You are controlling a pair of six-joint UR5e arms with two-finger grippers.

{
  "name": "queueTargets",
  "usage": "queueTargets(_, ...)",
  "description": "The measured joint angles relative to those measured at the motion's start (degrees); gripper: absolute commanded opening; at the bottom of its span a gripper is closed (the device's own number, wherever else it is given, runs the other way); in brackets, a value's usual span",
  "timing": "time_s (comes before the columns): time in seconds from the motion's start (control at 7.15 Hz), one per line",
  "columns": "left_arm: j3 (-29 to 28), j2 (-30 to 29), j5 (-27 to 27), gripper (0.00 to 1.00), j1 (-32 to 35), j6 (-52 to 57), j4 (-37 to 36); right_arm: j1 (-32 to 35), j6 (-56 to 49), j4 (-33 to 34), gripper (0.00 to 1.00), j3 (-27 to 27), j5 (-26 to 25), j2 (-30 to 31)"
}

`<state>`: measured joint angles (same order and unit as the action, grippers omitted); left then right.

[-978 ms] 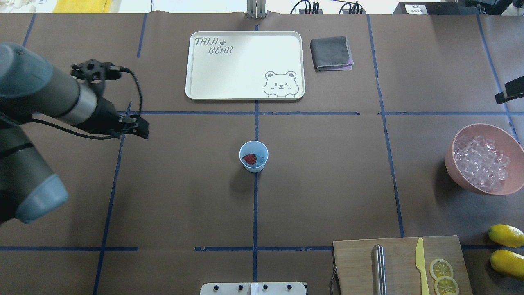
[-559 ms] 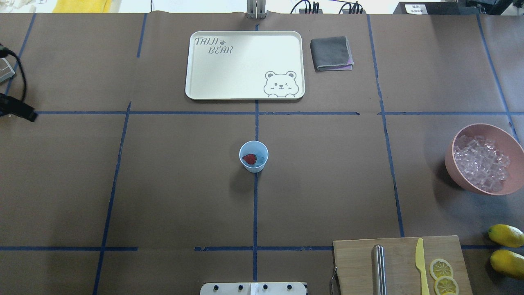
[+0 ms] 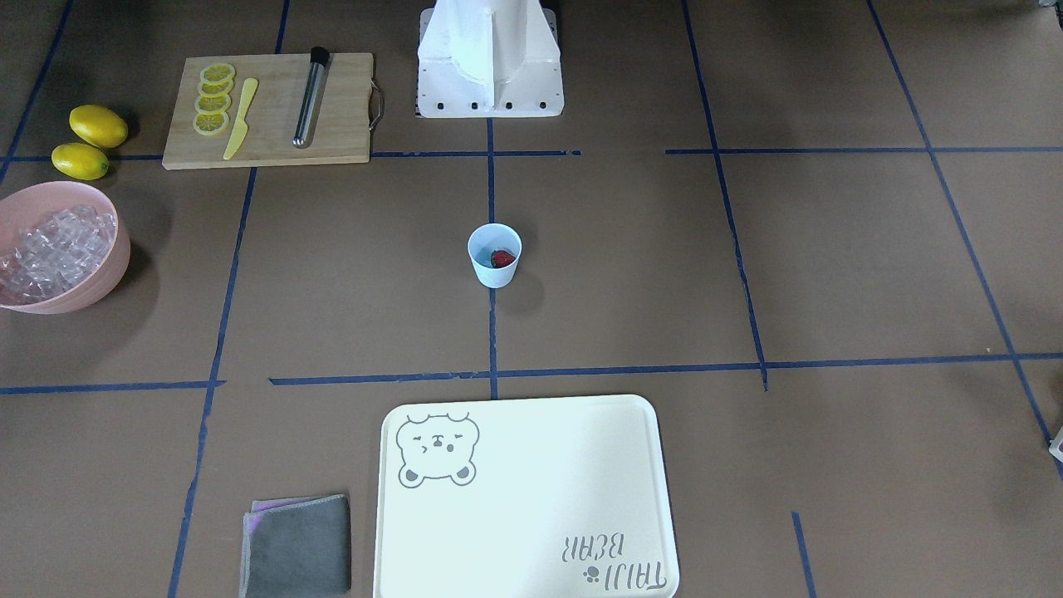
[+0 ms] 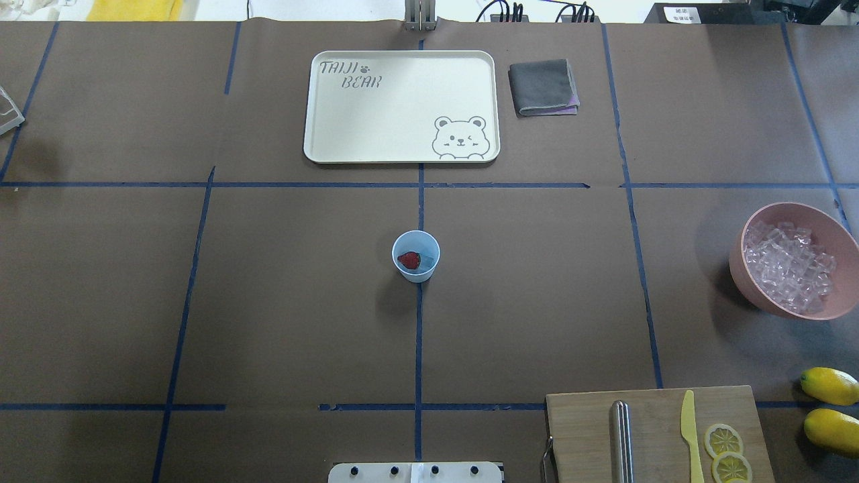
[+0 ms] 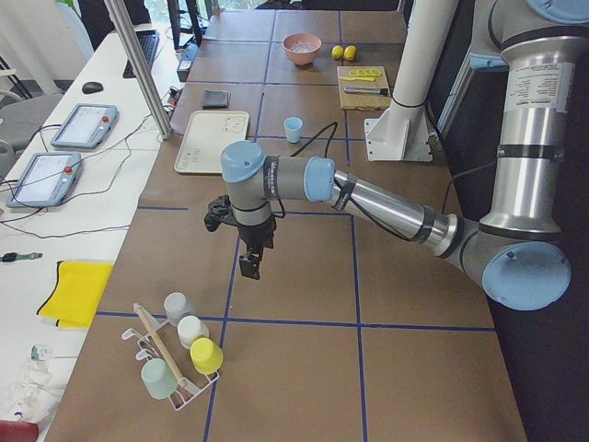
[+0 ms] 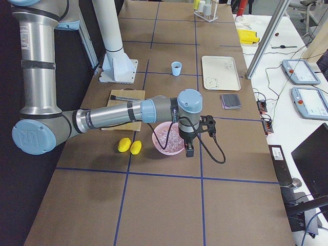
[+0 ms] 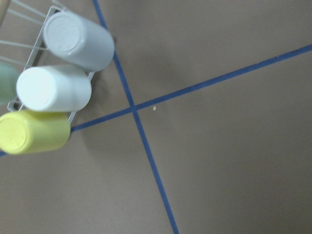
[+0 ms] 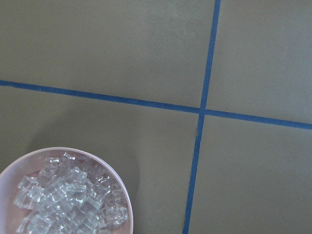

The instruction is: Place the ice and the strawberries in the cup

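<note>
Pale blue cup [image 4: 417, 276]: stands upright at the centre of the worktop [image 4: 268, 302], on a blue tape line; position matches both earlier frames.
Strawberry [image 4: 409, 259]: 1 berry lies inside the cup, unchanged.
Ice in cup [image 4: 425, 261]: a clear cube appears to sit just beside the berry; the count cannot be told.
Ice supply [image 4: 788, 268]: heaped in the pink bowl [image 4: 755, 294], well apart from the cup, on the robot's right.
Change, left arm [image 5: 368, 198]: 1.0 s ago it covers the left of the overhead view; 0.6 s ago only its tip shows at the edge; now it is out of that view, near the cup rack [image 5: 175, 368].
Change, right arm [image 6: 128, 114]: its dark tip at the overhead view's right edge is gone; it now hangs just beside the pink bowl.
Left fingers [image 5: 248, 267]: over bare worktop; released or clenched cannot be told.
Right fingers [image 6: 190, 151]: beside the bowl; state cannot be told.
Meaning: with both ingredients apparently in the cup and both arms withdrawn, the task looks complete.
</note>
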<state>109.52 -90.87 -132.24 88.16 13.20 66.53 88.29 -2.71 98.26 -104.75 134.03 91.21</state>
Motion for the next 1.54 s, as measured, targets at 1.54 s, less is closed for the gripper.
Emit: queueTargets(1.54,-7.16,3.81,-7.5,1.0,5.27,7.02,-1.96,-1.37,0.31,4.12,1.0,-0.49,-0.54,-4.37)
